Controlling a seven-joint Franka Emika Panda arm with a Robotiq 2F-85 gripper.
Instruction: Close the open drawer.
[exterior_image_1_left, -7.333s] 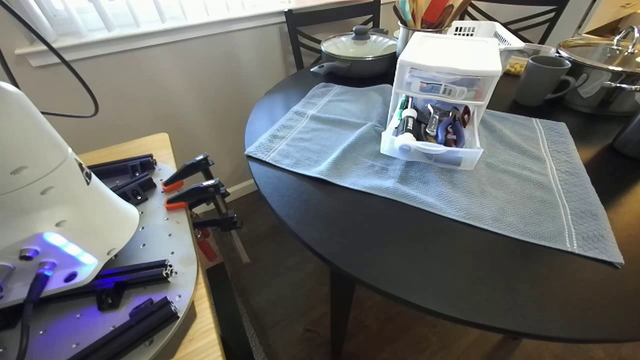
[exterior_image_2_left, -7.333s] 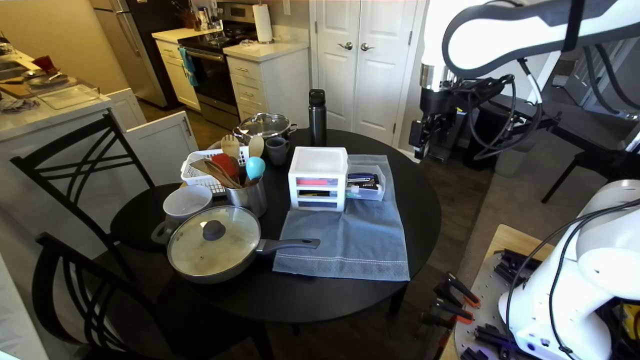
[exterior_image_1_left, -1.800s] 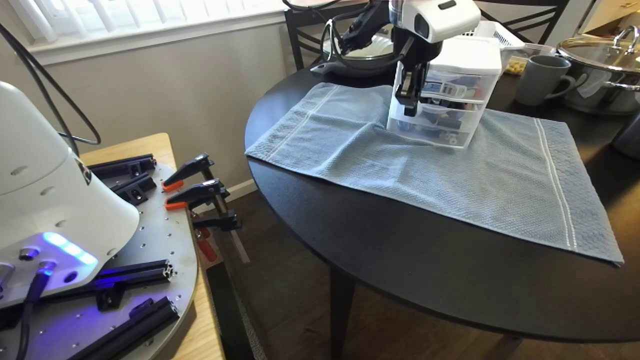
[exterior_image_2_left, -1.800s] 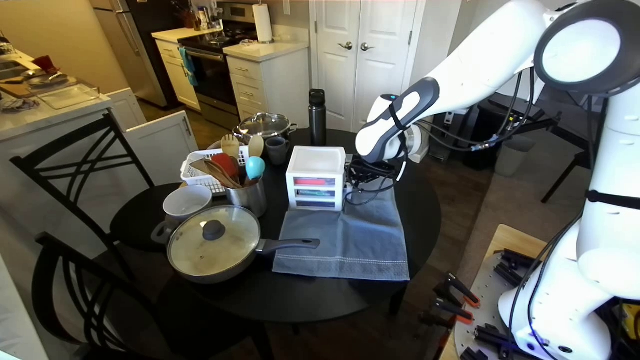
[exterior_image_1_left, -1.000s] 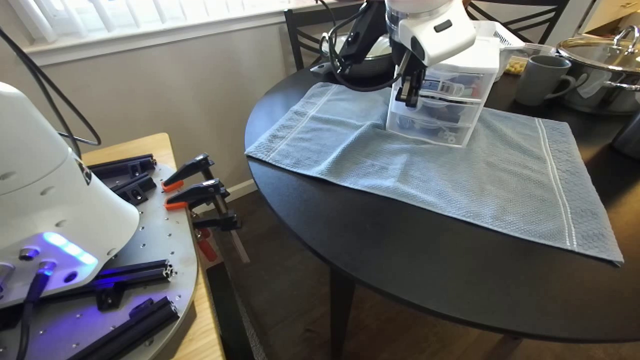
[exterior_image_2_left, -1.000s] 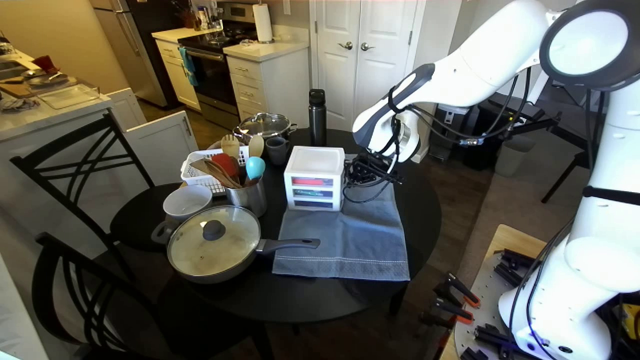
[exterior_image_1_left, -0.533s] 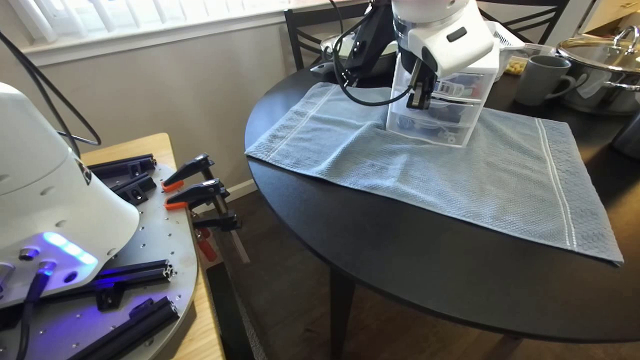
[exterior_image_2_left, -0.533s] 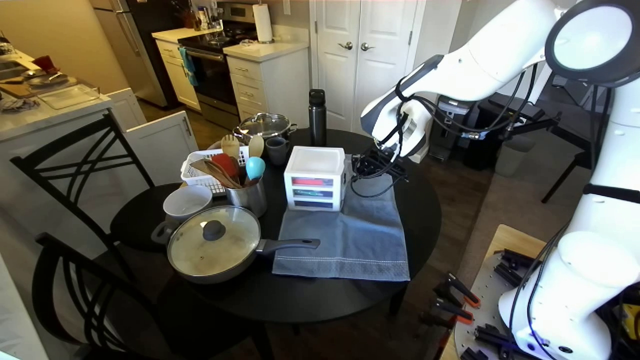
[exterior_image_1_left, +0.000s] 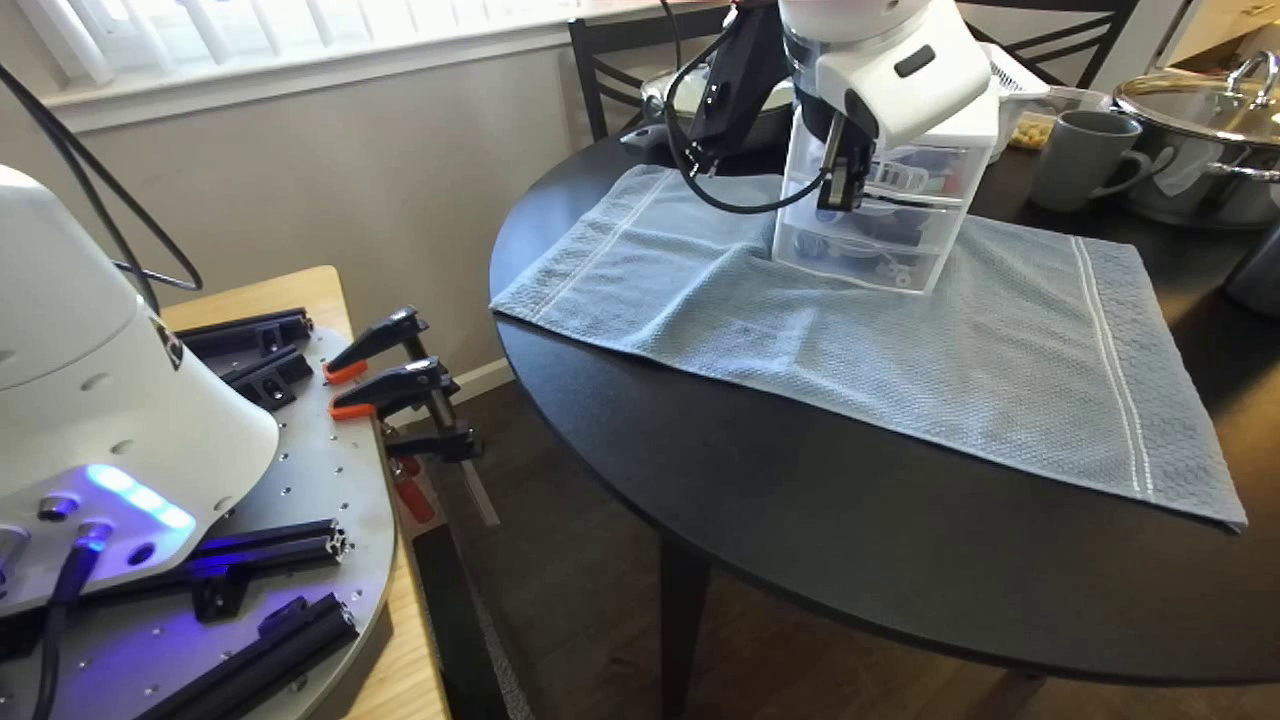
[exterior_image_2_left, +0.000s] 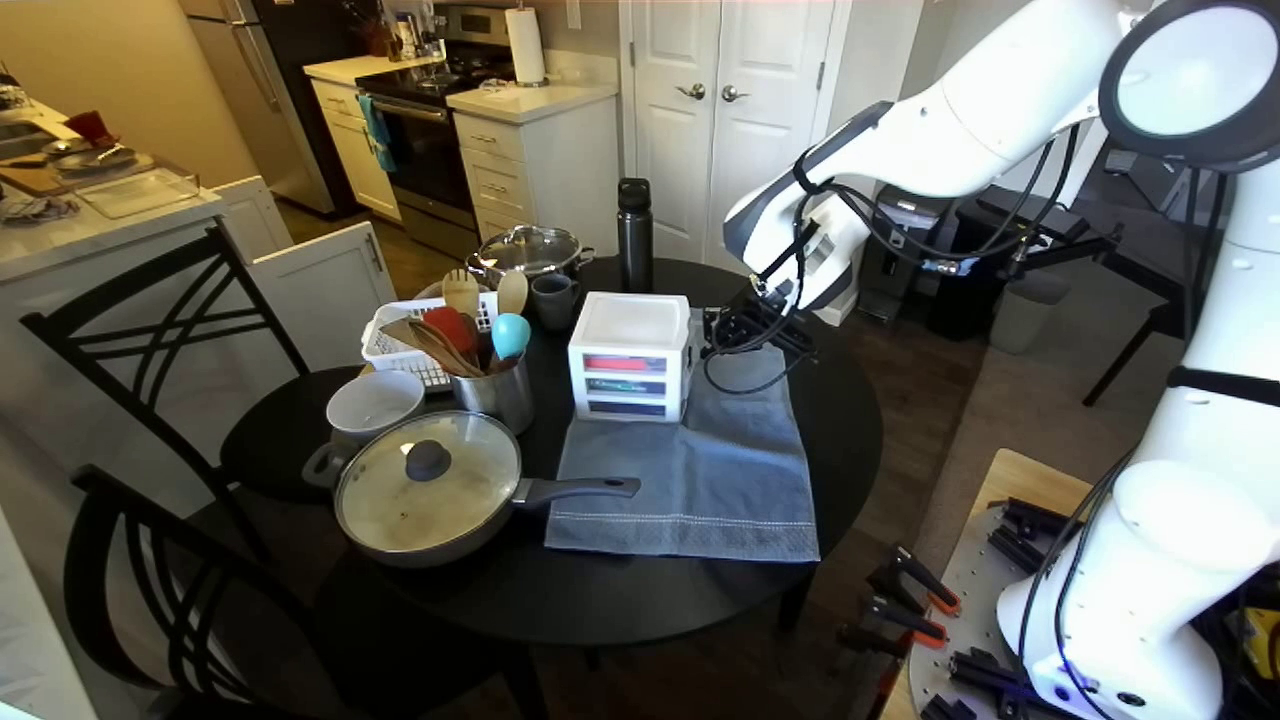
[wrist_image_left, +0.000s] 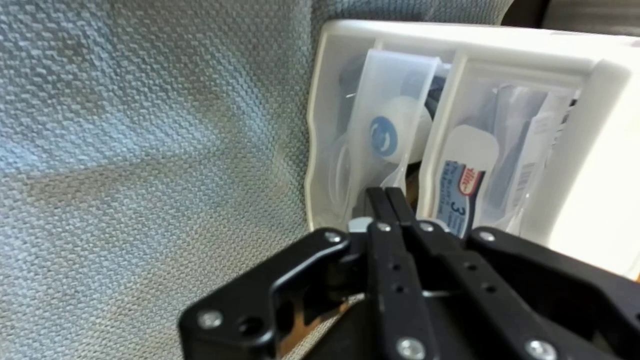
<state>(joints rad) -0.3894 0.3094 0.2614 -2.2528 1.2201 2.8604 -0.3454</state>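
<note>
The white drawer unit (exterior_image_2_left: 632, 325) stands on the blue-grey towel. Its clear middle drawer (wrist_image_left: 395, 110), holding small tools, sits pushed in, about level with the drawers above and below; a narrow dark gap shows along its upper edge in the wrist view. My gripper (wrist_image_left: 386, 192) is shut with nothing between its fingers. Its tips are at the middle drawer's front; whether they touch it I cannot tell. In an exterior view the gripper (exterior_image_1_left: 846, 190) covers part of that front, and in an exterior view the hand and cables hide the fingertips.
A lidded pan (exterior_image_2_left: 430, 490), a utensil pot (exterior_image_2_left: 497, 395), a white basket (exterior_image_2_left: 400, 340), a mug (exterior_image_1_left: 1085, 160) and a steel pot (exterior_image_1_left: 1200, 150) stand around the unit. A dark bottle (exterior_image_2_left: 634, 235) is behind. The towel (exterior_image_1_left: 900, 380) covers the table in front.
The middle drawer stood pulled out several seconds ago and is now in. The gripper came from beside the table to the unit's front, then shifted slightly sideways along it in the last second.
</note>
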